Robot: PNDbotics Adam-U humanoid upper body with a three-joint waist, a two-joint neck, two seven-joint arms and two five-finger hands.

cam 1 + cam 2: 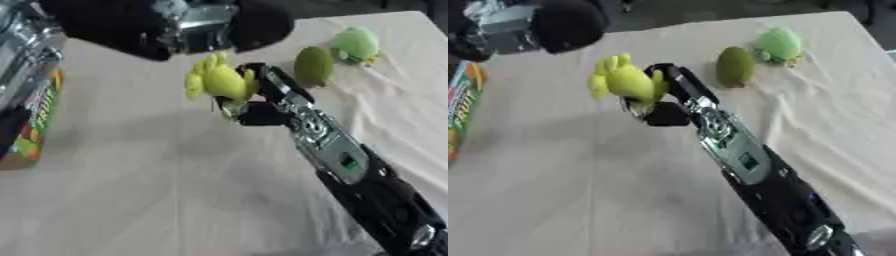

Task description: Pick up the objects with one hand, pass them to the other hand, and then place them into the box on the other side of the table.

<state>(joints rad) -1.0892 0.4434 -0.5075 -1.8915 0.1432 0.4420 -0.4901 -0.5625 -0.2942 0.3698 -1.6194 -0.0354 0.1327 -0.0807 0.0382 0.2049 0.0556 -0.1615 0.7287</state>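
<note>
Your right robot hand (254,97) is curled round the yellow-green toy (217,80), held above the surface (157,190) near mid-table. Left arm (166,22) hangs just above and left of it; its hand isn't readable. Toy's free end points left, toward that arm. Box (35,115) lies at far left. Two green objects (313,65) wait behind.

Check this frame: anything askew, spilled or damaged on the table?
Nothing spilled or visibly damaged. The right hand holds a yellow-green toy above the cloth-covered table, the left hand close above it. An olive-green object and a pale green toy sit at the far right. The cloth is wrinkled there; the colourful box sits at the left edge.
</note>
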